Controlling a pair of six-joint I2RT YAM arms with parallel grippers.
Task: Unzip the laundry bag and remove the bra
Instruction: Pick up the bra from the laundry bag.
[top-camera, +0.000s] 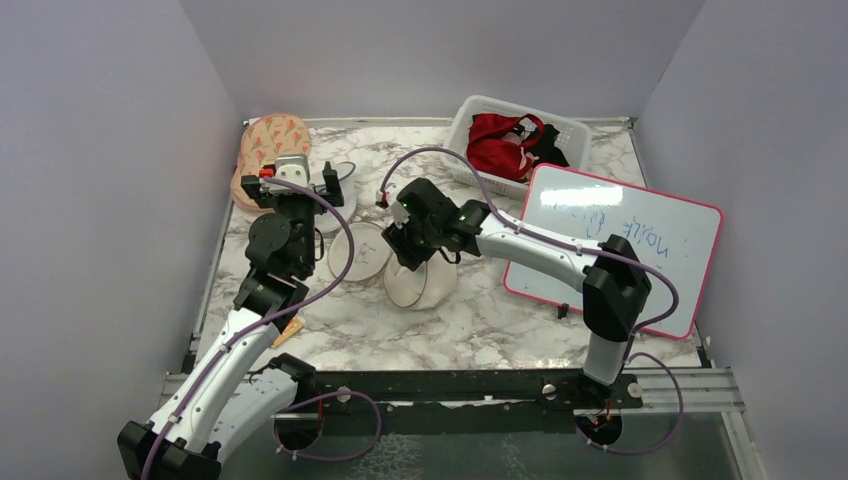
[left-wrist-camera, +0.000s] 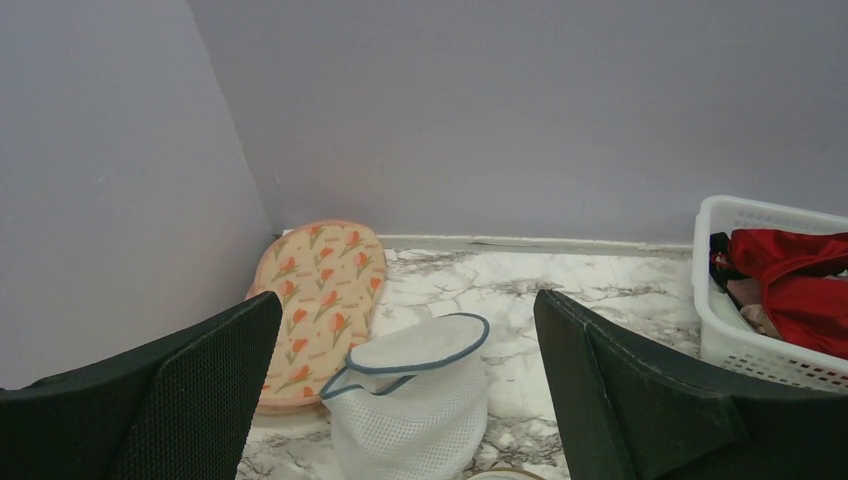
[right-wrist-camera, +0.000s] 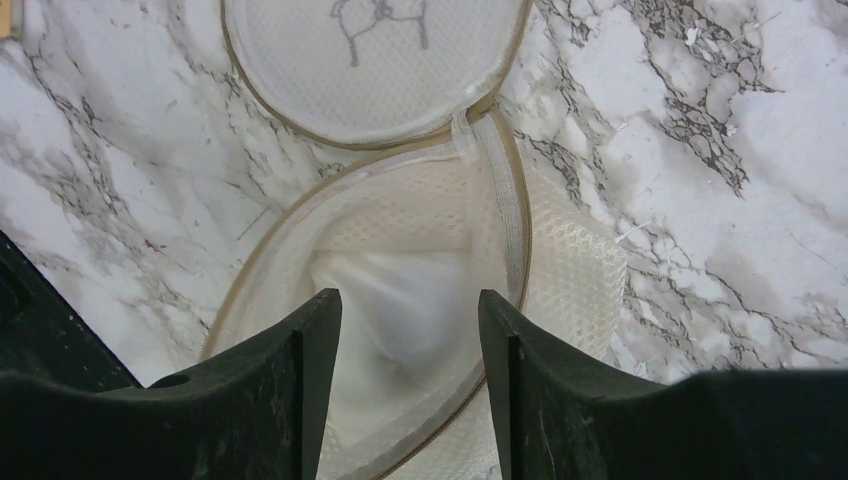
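The cream laundry bag lies unzipped at the table's middle, its flat lid with a dark line drawing folded open to the left. In the right wrist view the lid is at the top and the open body below. The white bra shows inside the open body. My right gripper is open, straight above the opening, fingers astride the white fabric and not gripping it. My left gripper is open and empty, held above the table facing the back wall.
A white-and-grey mesh pouch stands by the oval orange-patterned pouch at the back left. A white basket with a red garment is at the back right. A pink-edged whiteboard lies at the right.
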